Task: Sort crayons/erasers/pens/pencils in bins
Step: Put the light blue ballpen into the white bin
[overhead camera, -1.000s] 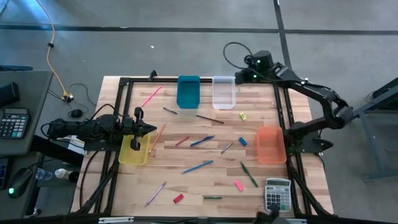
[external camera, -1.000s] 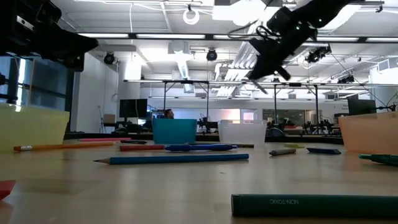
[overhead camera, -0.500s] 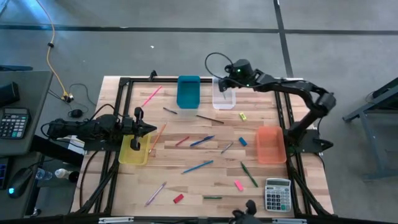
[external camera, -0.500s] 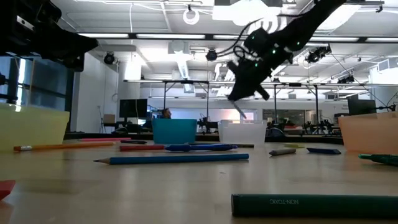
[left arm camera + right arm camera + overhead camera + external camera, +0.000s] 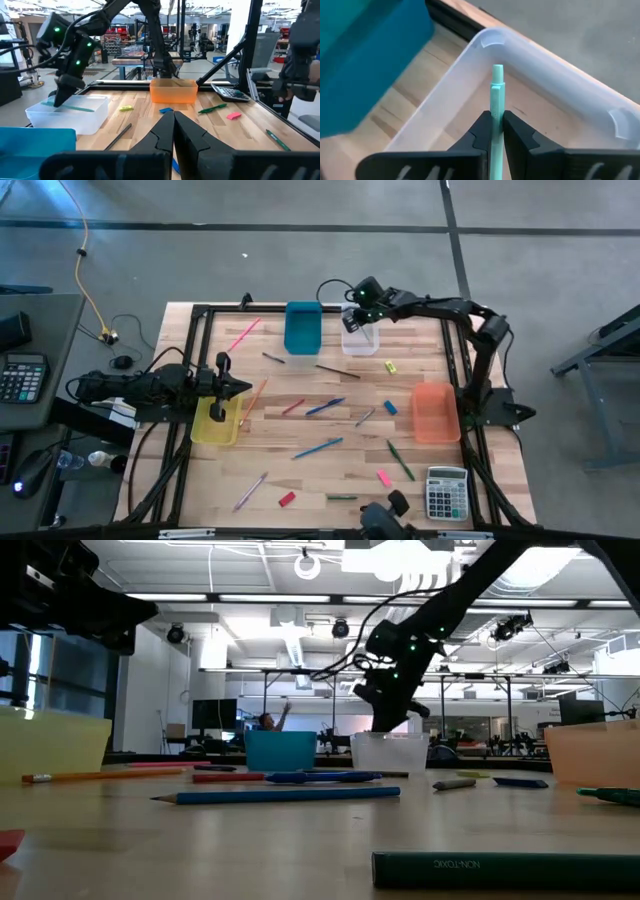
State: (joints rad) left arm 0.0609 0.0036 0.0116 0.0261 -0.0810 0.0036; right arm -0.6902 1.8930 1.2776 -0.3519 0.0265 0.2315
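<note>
**Right gripper holding a teal pen inside the clear bin**

The right gripper (image 5: 492, 131) is pinching a slim teal plastic pen (image 5: 496, 112) between its two dark fingers, the jaws pressed against the pen's sides. The pen is pointing away from the wrist with its blunt, stepped end forward, and in the left wrist view it is lying low and nearly level within the clear translucent rectangular bin (image 5: 95, 117). That bin (image 5: 360, 340) is standing at the far edge of the wooden table (image 5: 300, 475), just right of the teal translucent rectangular bin (image 5: 302, 327).

The left gripper (image 5: 243, 388) is waiting with its fingers pressed together at the left side, over the yellow translucent bin (image 5: 215, 425). The orange translucent bin (image 5: 434, 412) is sitting at the right.

Scattered on the wood are small stubby erasers: a yellow one (image 5: 390, 366) near the clear bin, a blue one (image 5: 390, 407) just left of the orange bin, a pink one (image 5: 383, 477) and a red one (image 5: 287, 499) toward the near edge. Thin coloured sticks are lying between them, among them a blue pencil (image 5: 317, 447) and a green pen (image 5: 400, 459). A grey calculator (image 5: 446, 491) is resting at the near right corner.
</note>
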